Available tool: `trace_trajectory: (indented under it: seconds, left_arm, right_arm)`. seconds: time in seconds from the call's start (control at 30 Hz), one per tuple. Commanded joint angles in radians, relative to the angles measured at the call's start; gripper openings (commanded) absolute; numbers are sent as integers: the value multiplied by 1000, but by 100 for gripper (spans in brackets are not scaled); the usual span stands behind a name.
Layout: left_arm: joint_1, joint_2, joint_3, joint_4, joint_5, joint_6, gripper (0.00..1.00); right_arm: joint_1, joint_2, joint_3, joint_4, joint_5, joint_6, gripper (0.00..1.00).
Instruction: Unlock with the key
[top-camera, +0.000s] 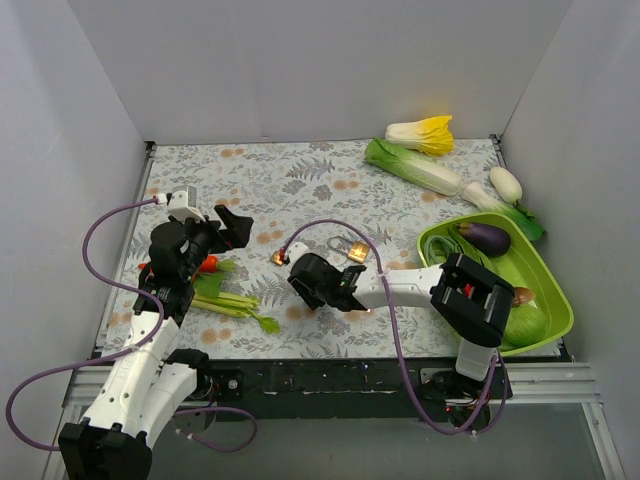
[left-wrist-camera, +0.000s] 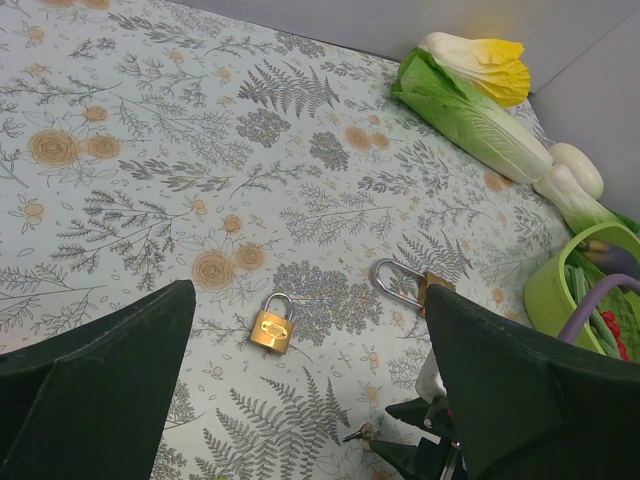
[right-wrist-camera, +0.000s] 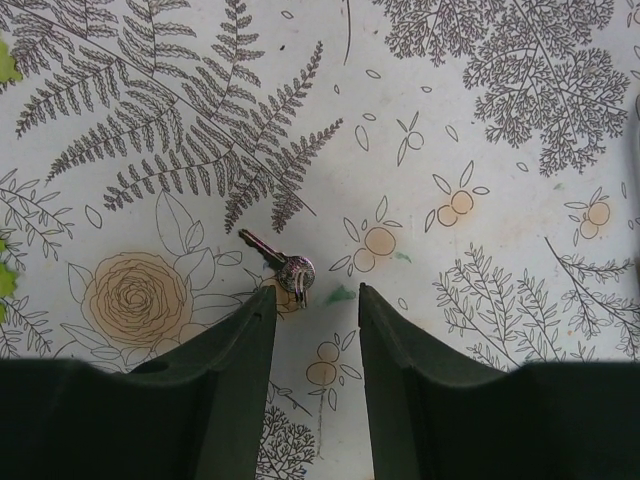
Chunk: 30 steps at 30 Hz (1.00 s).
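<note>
Barely begun: the key lies flat on the desk just ahead of the right hand, which stands partly spread and pinches nothing, so grasping it and turning it in the brass padlock remain.

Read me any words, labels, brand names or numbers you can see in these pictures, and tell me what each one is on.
No text here can be read.
On the small brass padlock, a stamped mark on its face: too small to read.
On the key: nothing legible, too small.
On the right arm, red marks on the housing: blurred, unreadable.
</note>
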Motion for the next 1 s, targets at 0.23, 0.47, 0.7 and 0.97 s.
trace_trajectory:
  seconds: [0.23,0.47,0.7,0.97]
  left_arm:
    - [6,-15,-5,8,7,15,98]
    - [6,-18,-6,6,10,17,98]
    - [6,-18,-6,6,8,17,98]
    - [6,-22,-8,6,10,15,98]
  right_arm:
    - [3,15,44,13,-14,-9,43]
    - [1,25,47,13,-22,-2,38]
    - [1,37,61,16,-30,7,37]
    - [1,57,81,-4,-38,23,28]
